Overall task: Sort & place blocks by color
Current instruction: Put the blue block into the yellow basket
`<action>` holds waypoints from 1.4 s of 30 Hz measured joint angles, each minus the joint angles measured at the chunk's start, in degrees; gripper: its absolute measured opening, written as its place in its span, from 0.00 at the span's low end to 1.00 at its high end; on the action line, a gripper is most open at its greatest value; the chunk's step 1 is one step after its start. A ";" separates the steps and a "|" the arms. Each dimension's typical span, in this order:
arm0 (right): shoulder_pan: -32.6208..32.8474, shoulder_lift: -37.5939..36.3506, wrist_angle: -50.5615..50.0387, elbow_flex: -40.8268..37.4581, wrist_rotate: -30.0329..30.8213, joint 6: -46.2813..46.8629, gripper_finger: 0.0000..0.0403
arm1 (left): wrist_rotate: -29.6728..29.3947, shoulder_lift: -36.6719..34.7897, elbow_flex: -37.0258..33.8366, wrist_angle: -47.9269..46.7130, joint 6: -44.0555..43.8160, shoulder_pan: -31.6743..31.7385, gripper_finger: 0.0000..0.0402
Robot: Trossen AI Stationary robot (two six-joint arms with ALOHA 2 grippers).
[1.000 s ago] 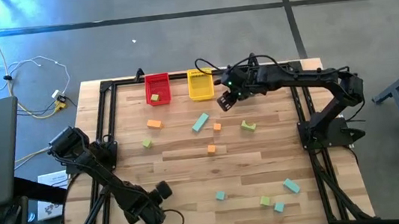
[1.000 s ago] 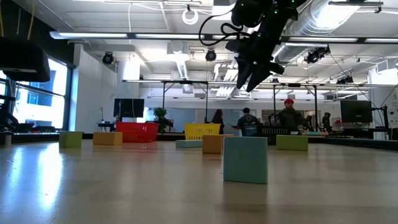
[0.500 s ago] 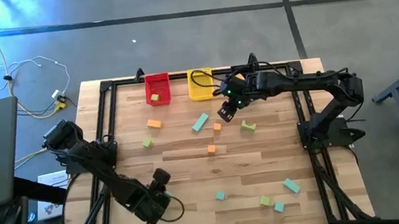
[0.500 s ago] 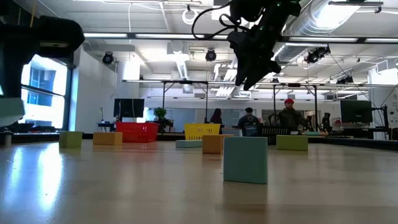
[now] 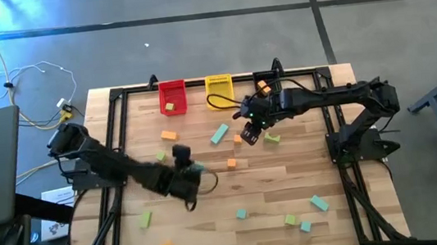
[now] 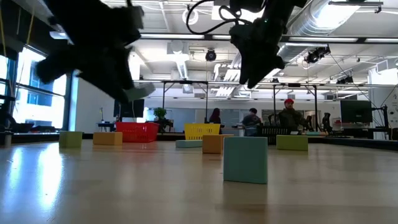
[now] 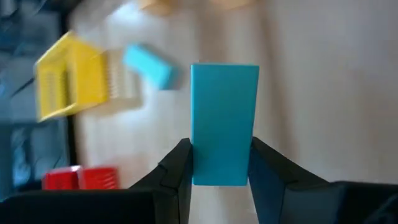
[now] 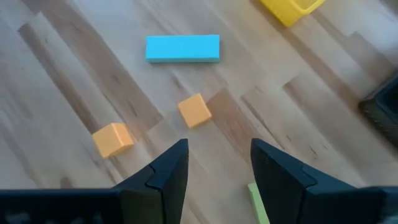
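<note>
Orange, light-green and teal blocks lie scattered over the wooden table (image 5: 211, 197). My left gripper (image 5: 194, 175) hangs above the table's middle, left of centre, shut on a teal bar-shaped block (image 7: 224, 124); it shows as a dark blur in the low view (image 6: 93, 50). My right gripper (image 5: 248, 131) (image 8: 217, 162) hovers open over the far middle, nothing between its fingers. Below it lie an orange cube (image 8: 194, 111), a second orange cube (image 8: 113, 139), a teal bar (image 8: 182, 48) and a green block (image 5: 272, 138). My left gripper pinches the teal block's lower end (image 7: 221, 169) between its two fingers, one on each long side. Most of the block sticks out past the fingertips (image 7: 177, 165), along the line of the fingers. The fingers slant downward, and the block is lifted clear of the table.
A red bin (image 5: 172, 96) holding a green block and a yellow bin (image 5: 219, 91) stand at the far edge. More blocks lie near the front right (image 5: 305, 226) and front left (image 5: 145, 220). A black frame (image 5: 117, 134) borders the table. People stand in the room beyond.
My left gripper has swung up from the near edge toward the table's middle, rolling its wrist, still shut on the teal block. A green and an orange block near the front left now show. My right gripper, still open, has drifted from the yellow bin toward the near edge.
</note>
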 joint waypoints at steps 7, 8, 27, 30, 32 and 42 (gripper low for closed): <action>1.56 0.00 -0.02 0.00 2.47 2.73 0.40 | -0.62 0.00 0.02 9.72 4.86 12.16 0.23; 1.68 0.00 -0.02 0.00 2.70 3.09 0.40 | -0.38 0.00 0.04 11.31 5.91 13.78 0.23; 1.97 0.00 -0.01 0.00 15.50 5.28 0.40 | 11.34 0.33 0.11 38.47 3.96 38.14 0.24; 1.97 0.00 0.00 0.00 17.27 4.51 0.40 | 17.34 0.44 0.11 43.27 1.59 40.92 0.25; 1.97 0.00 0.00 0.00 18.34 4.40 0.40 | 20.71 1.16 0.17 46.11 -0.29 42.43 0.26; 1.97 0.00 -1.28 0.00 17.76 2.24 0.40 | 27.12 7.46 0.15 50.91 -7.32 48.86 0.25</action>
